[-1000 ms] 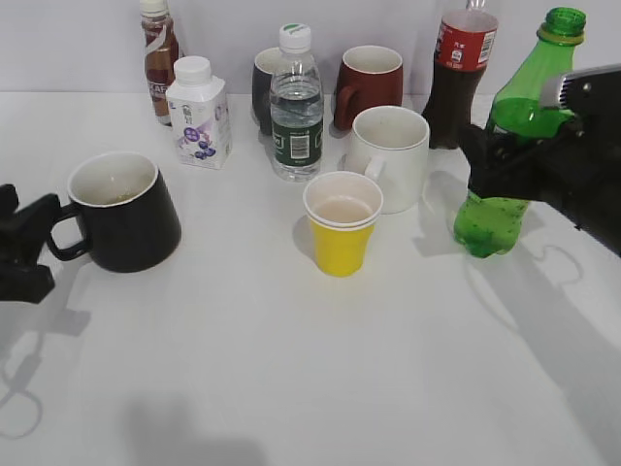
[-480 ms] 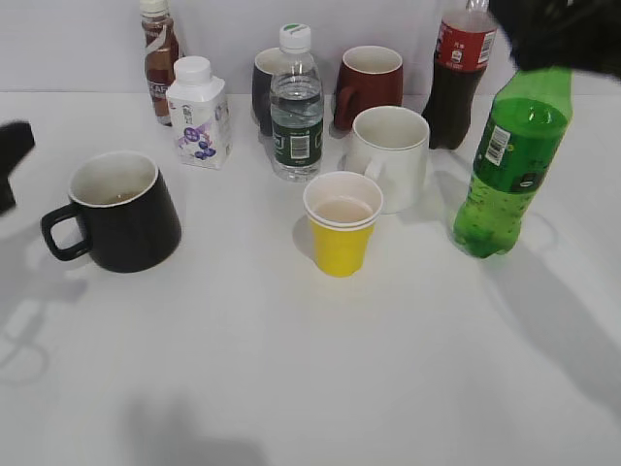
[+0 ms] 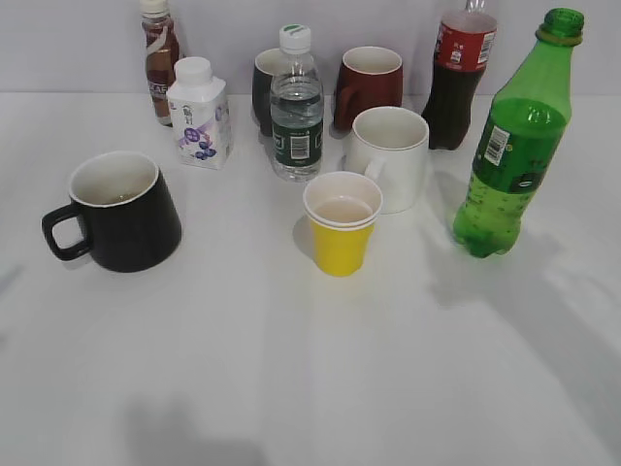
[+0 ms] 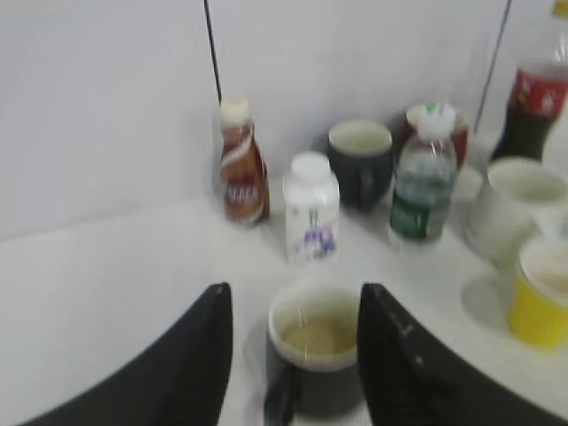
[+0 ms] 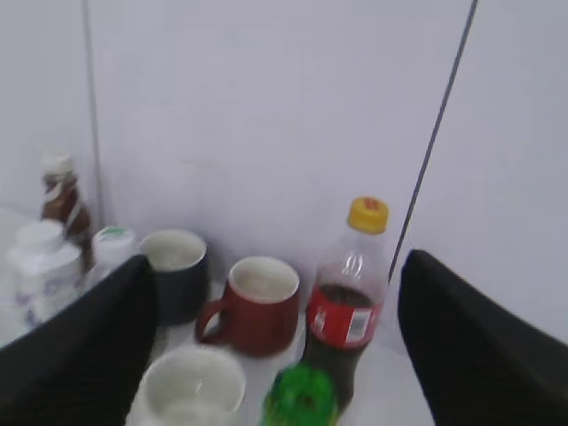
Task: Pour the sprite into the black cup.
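The sprite point(image 3: 511, 146), a tall green bottle, stands upright at the right of the table; its green top point(image 5: 302, 397) shows low in the right wrist view. The black cup point(image 3: 124, 211) stands at the left, handle pointing left, with yellowish liquid inside point(image 4: 318, 335). Neither gripper shows in the exterior view. My left gripper point(image 4: 295, 306) is open and empty, above and to the left of the black cup. My right gripper point(image 5: 277, 271) is open and empty, raised above the sprite.
A yellow paper cup point(image 3: 342, 223) and a white mug point(image 3: 391, 155) stand mid-table. Behind are a clear water bottle point(image 3: 296, 107), a white carton point(image 3: 199, 115), a brown drink bottle point(image 3: 158, 58), a dark mug point(image 3: 265, 87), a red mug point(image 3: 370, 85) and a cola bottle point(image 3: 459, 78).
My right gripper let go of the sprite and rose out of the exterior view; the bottle now stands upright. My left gripper left the cup's handle and withdrew out of the exterior view.
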